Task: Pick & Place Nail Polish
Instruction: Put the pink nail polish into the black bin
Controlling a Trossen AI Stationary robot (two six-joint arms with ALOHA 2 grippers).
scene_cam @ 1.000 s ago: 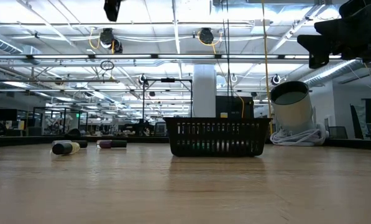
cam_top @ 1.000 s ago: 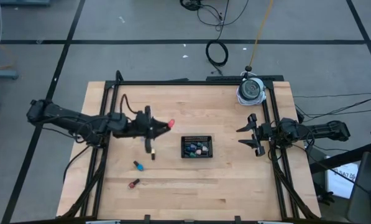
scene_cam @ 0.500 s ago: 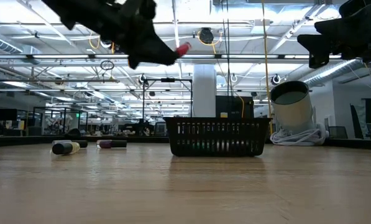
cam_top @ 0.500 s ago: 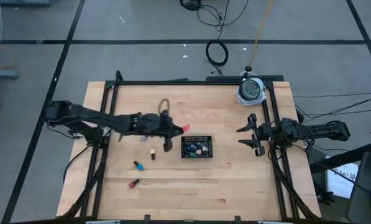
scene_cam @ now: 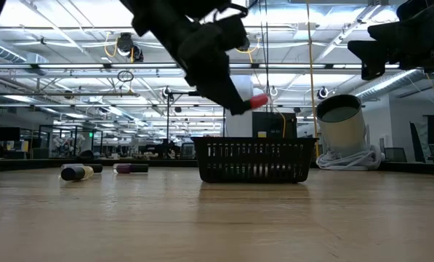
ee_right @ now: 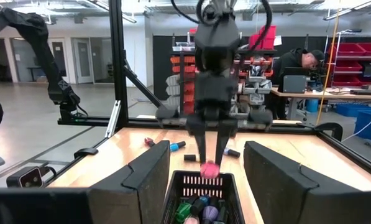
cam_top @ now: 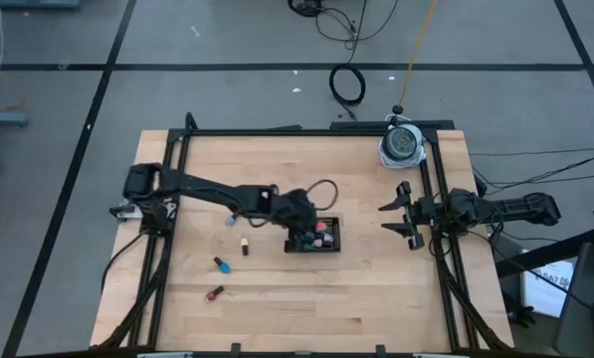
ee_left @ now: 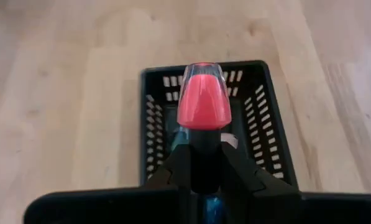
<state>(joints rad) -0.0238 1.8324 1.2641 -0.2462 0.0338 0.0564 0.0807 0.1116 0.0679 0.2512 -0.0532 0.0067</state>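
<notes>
Left gripper (ee_left: 197, 158) is clenched on the red nail polish bottle (ee_left: 202, 102), held directly above the black mesh tray (cam_top: 334, 242), long axis about level, red end pointing right. Right gripper (cam_top: 401, 215) waits with jaws apart, well off near the table's right edge.

The left hand (cam_top: 314, 225) holds a pink bottle (cam_top: 322, 226) over the black tray (cam_top: 334, 242).
</notes>
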